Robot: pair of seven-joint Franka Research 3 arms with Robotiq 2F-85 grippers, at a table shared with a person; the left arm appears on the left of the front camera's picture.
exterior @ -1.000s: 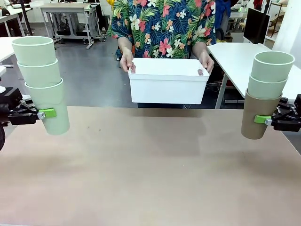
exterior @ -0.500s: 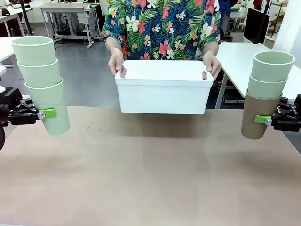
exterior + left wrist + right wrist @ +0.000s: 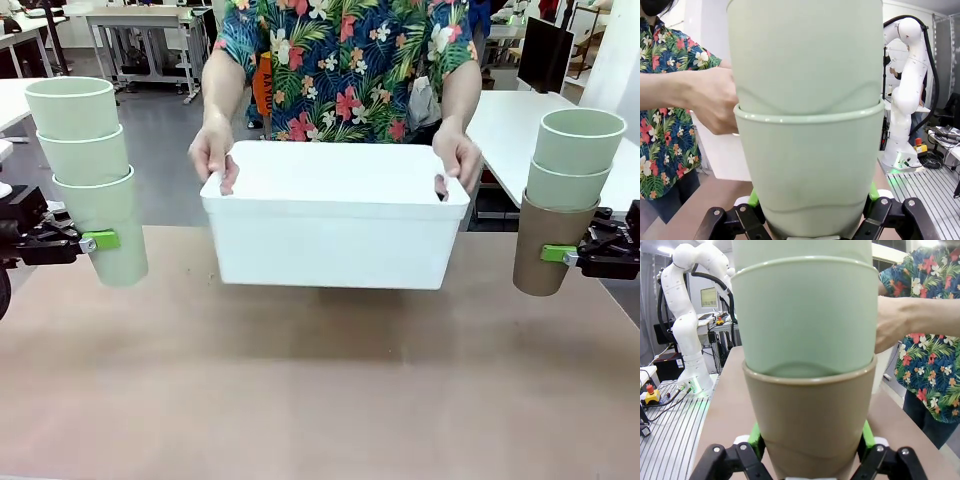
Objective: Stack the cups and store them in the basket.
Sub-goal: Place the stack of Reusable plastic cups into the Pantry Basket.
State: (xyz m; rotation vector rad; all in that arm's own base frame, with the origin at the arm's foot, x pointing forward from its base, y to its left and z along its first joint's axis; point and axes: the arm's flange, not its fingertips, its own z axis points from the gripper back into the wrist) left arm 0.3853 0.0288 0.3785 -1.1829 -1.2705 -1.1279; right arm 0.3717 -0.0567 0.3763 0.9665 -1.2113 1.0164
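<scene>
At the left edge of the front view, my left gripper point(image 3: 98, 241) is shut on the bottom cup of a stack of three mint green cups point(image 3: 90, 170), held above the table. The left wrist view has that green stack point(image 3: 810, 125) close up between the green pads. On the right, my right gripper point(image 3: 556, 254) is shut on a tan brown cup point(image 3: 540, 250) with two mint green cups point(image 3: 572, 160) nested in it; the brown cup point(image 3: 812, 420) also shows close up. A person's two hands hold the white basket point(image 3: 335, 225) by its short ends, above the table's far middle.
The brown table point(image 3: 320, 390) stretches in front of the basket, bare between the two stacks. The person point(image 3: 340, 60) in a flowered shirt stands at the far side. White tables point(image 3: 520, 110) stand behind at the right and left.
The person has carried the basket from beyond the far edge forward over the table, toward me and lower. Both arms and their cup stacks have stayed still.
</scene>
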